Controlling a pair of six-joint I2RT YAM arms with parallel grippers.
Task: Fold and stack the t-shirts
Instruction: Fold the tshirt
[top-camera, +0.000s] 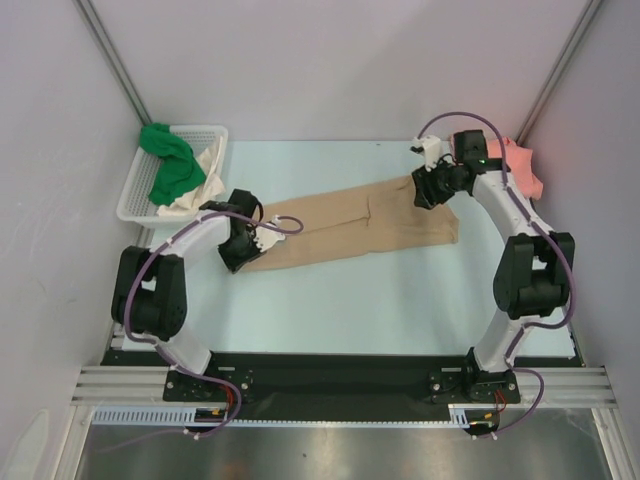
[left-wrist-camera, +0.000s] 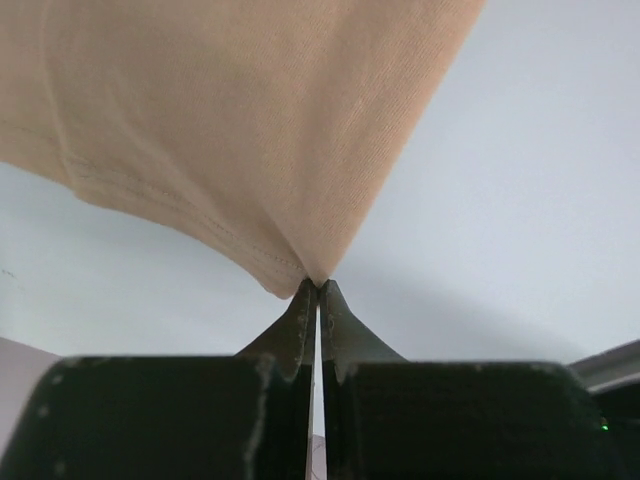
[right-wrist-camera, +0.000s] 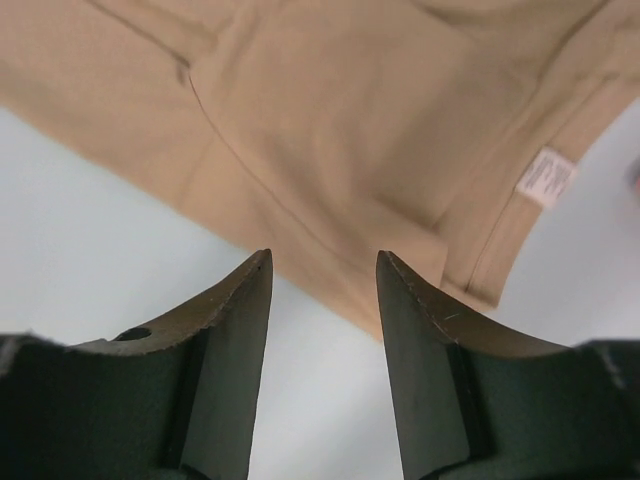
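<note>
Left pincer is pinched tight on the hem of the tan t-shirt, which lies stretched in a long band across the middle of the pale desk. Right pincer is spread apart and holds nothing, poised at the shirt's opposite end near a small white label. A green t-shirt and a cream t-shirt sit in a white basket at the far left; a salmon pink t-shirt lies far right.
</note>
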